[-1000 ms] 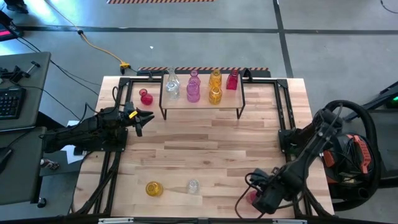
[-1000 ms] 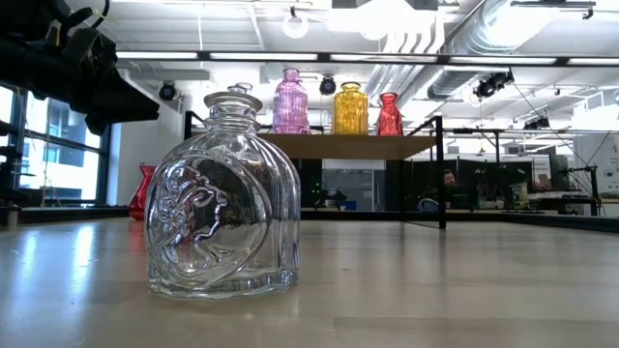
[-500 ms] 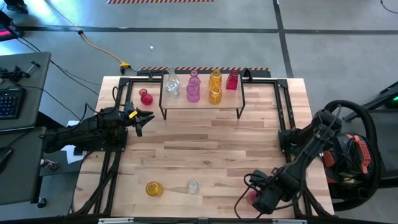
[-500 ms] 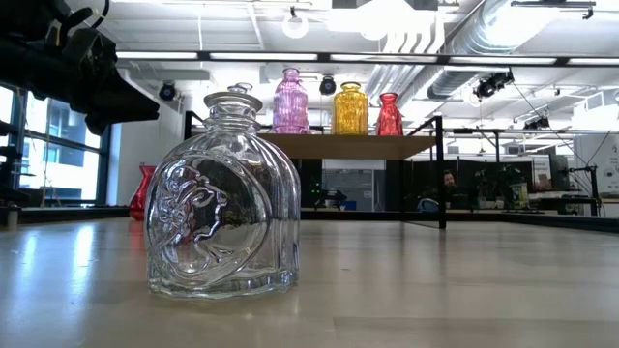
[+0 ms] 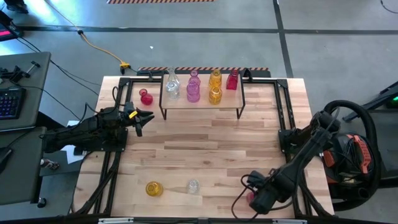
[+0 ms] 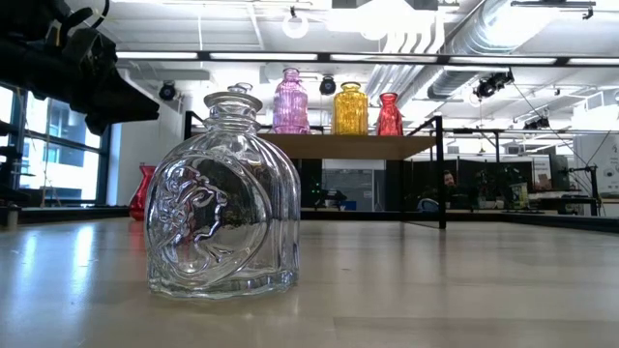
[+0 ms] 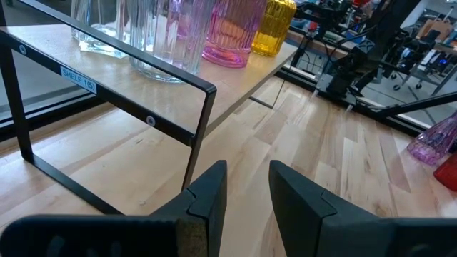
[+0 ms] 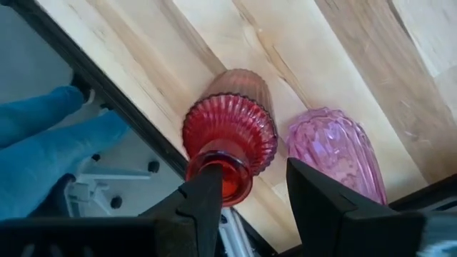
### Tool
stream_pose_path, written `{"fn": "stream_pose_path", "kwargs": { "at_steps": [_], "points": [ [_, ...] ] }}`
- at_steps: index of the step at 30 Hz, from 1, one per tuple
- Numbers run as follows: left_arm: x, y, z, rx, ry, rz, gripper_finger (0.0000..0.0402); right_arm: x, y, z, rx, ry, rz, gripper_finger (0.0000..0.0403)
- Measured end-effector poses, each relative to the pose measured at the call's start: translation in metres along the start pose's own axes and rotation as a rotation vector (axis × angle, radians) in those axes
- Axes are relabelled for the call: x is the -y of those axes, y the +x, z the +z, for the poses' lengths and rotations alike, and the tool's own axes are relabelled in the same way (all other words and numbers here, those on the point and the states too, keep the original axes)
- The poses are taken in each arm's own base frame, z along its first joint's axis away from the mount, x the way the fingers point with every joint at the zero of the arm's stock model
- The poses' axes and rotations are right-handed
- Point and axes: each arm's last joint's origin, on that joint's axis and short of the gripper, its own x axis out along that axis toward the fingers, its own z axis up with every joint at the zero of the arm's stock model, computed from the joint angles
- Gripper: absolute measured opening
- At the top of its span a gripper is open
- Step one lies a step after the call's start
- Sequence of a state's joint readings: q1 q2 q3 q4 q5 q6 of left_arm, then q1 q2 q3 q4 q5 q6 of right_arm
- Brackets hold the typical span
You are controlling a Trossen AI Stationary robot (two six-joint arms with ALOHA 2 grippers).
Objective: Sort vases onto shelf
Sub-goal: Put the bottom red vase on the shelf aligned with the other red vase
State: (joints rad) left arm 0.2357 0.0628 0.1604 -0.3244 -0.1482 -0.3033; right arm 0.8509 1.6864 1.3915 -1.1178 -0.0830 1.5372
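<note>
Overhead, I see my right tool point(image 5: 254, 198) at the five o'clock corner of the butcher-block worktop point(image 5: 205, 149), its fingers parted above a ribbed red glass vase point(image 8: 230, 146). A textured pink-purple glass vase point(image 8: 335, 150) lies just beside it. My left tool point(image 5: 142, 118) waits at nine o'clock, fingers point(image 7: 207, 193) slightly apart and holding nothing, near the low light-wood shelf on black wire legs point(image 5: 202, 104). That shelf, at twelve o'clock, carries clear, pink-purple, amber-yellow and red vases. A small red round vase point(image 5: 146, 97) stands on the worktop at the shelf's nine o'clock side. An amber-yellow round vase point(image 5: 153, 188) and an embossed clear glass vase point(image 5: 193, 185) sit near the six o'clock edge.
</note>
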Motion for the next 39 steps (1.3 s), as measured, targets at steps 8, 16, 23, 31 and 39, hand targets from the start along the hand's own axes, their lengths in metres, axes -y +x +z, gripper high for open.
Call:
{"fn": "stream_pose_path", "kwargs": {
  "at_steps": [8,16,23,31,39],
  "points": [
    [0.0,0.0,0.0,0.0,0.0,0.0,0.0095,-0.001,0.003,0.0,-0.005,-0.007,-0.013,0.0128],
    [0.0,0.0,0.0,0.0,0.0,0.0,0.0095,0.0,0.002,0.006,-0.041,0.011,-0.014,0.0014],
    [0.0,0.0,0.0,0.0,0.0,0.0,0.0095,0.002,0.001,0.014,-0.077,0.022,-0.019,0.0014],
    [0.0,0.0,0.0,0.0,0.0,0.0,0.0095,0.01,-0.019,0.028,-0.098,0.006,0.053,0.0005],
    [0.0,0.0,0.0,0.0,0.0,0.0,0.0095,0.036,-0.057,0.05,-0.072,-0.024,0.138,0.0002]
  ]
}}
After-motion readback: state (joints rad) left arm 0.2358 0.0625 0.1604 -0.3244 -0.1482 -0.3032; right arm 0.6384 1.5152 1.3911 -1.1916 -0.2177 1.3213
